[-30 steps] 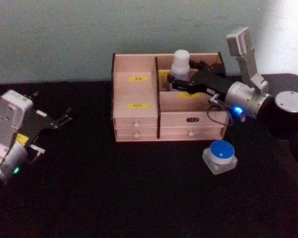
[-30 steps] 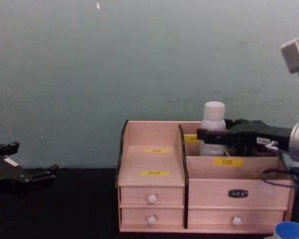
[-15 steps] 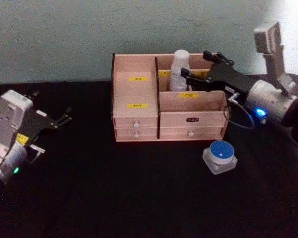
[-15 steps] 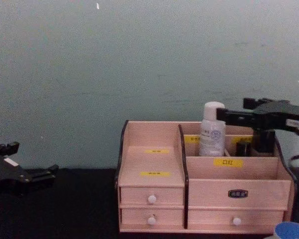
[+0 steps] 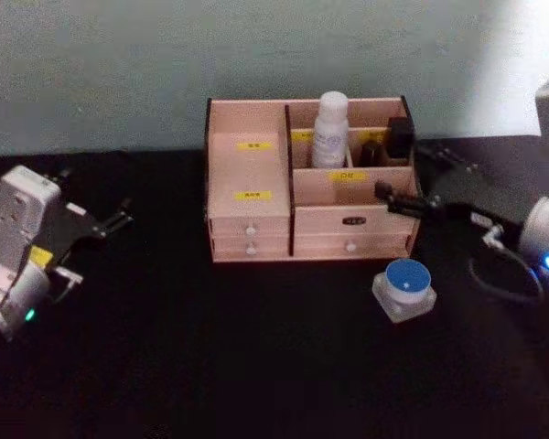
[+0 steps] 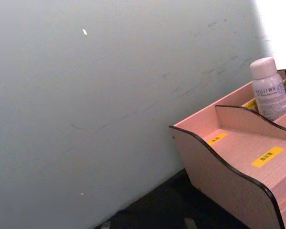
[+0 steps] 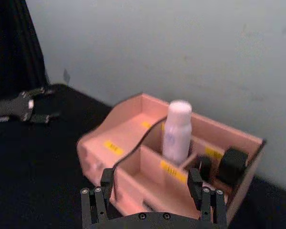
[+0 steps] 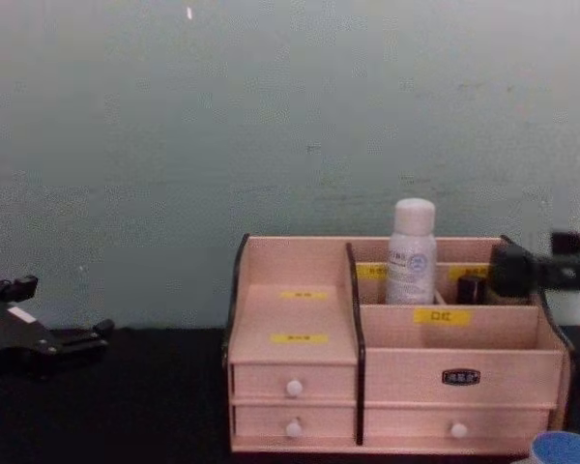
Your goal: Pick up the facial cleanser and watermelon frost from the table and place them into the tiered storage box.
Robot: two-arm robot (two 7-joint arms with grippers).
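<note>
- Facial cleanser (image 5: pixel 330 128): white bottle, upright in the rear compartment of the tiered storage box (image 5: pixel 249 169).
- Watermelon frost (image 5: pixel 404 289): blue-lidded jar on the desk (image 5: pixel 210 347), near the box's front right corner.
- Right gripper (image 7: pixel 151 183): jaws wide, empty, just beside the box's right end.
- Left gripper (image 5: pixel 91 199): parked far left, jaws wide.

looking down from head, level from chest, sidelong from left wrist, close from right wrist; always onto the tiered storage box (image 5: pixel 247 169), ahead of the jaws of the right gripper (image 7: pixel 151 179).
</note>
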